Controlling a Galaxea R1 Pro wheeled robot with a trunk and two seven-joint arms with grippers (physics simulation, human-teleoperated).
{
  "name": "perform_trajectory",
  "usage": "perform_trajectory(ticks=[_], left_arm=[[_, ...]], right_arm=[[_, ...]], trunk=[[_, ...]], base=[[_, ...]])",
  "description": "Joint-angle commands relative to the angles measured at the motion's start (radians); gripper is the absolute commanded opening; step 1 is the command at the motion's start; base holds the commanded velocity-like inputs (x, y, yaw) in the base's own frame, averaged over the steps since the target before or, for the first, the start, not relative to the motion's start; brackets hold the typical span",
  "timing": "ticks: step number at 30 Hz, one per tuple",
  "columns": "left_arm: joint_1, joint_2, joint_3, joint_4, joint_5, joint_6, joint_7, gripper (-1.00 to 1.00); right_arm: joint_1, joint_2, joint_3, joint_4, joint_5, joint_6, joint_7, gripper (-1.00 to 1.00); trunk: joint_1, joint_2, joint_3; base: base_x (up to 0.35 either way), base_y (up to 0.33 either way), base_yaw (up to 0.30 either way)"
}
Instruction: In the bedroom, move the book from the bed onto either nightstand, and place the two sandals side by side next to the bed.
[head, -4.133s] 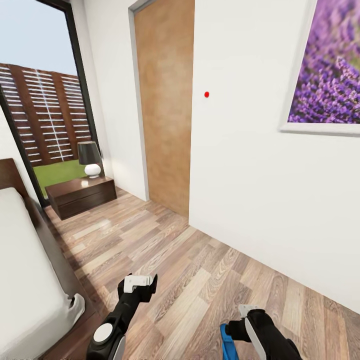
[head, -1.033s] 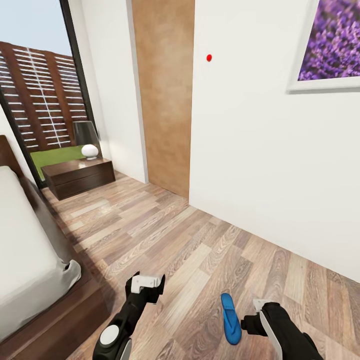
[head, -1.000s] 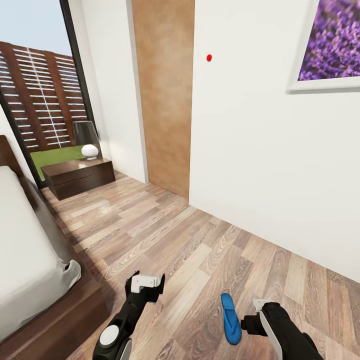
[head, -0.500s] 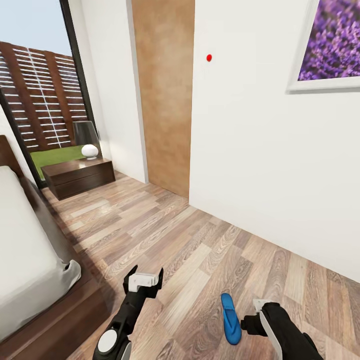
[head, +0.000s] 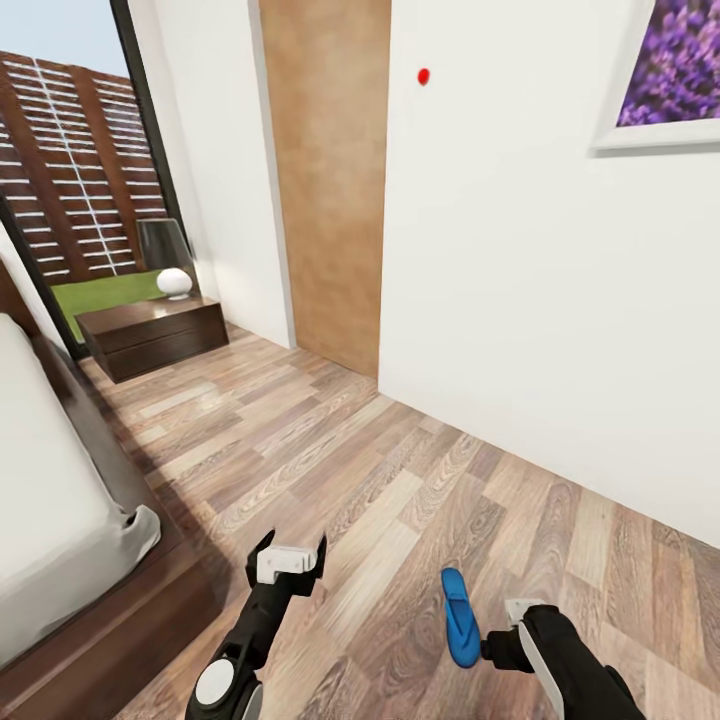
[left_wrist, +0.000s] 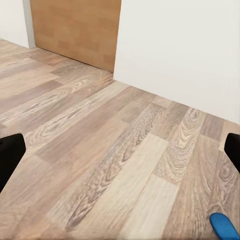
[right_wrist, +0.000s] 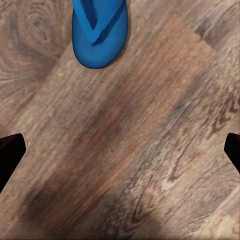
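Sandal (head: 460, 617) lies flat on the floor (head: 400, 470), long axis running 12 to 6. Right gripper (head: 505, 632) sits just beside it at its 3 o'clock, fingers spread, empty. Left gripper (head: 288, 556), also spread and empty, stands farther, toward 10 o'clock. Right arm is nearer.

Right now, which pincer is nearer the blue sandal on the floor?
Right. The right pincer sits just beside the sandal, open and not gripping it. The left pincer hangs open over bare floor, farther off toward the bed.
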Motion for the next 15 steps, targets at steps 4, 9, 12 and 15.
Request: perform_trajectory(ticks=[4, 9, 12, 15], left_arm=[[0.0, -0.001, 0.0, 0.001, -0.001, -0.003, 0.001, 1.0], [0.0, -0.001, -0.002, -0.001, 0.001, -0.003, 0.001, 1.0], [0.0, -0.001, -0.003, -0.001, 0.001, -0.002, 0.001, 1.0], [0.0, -0.001, -0.003, -0.001, 0.002, -0.002, 0.001, 1.0]], right_arm=[[0.0, 0.002, 0.0, -0.001, 0.002, 0.004, 0.001, 1.0], [0.0, 0.005, 0.001, 0.003, 0.003, 0.003, -0.004, 1.0], [0.0, 0.006, 0.004, 0.005, 0.003, 0.002, -0.005, 1.0], [0.0, 0.008, 0.017, 0.006, 0.003, 0.002, -0.006, 1.0]], trunk=[[0.002, -0.001, -0.016], [0.004, -0.003, -0.036], [0.005, -0.003, -0.047], [0.006, -0.004, -0.059]], base=[[0.0, 0.0, 0.0], [0.0, 0.0, 0.0], [0.0, 0.0, 0.0], [0.0, 0.0, 0.0]])
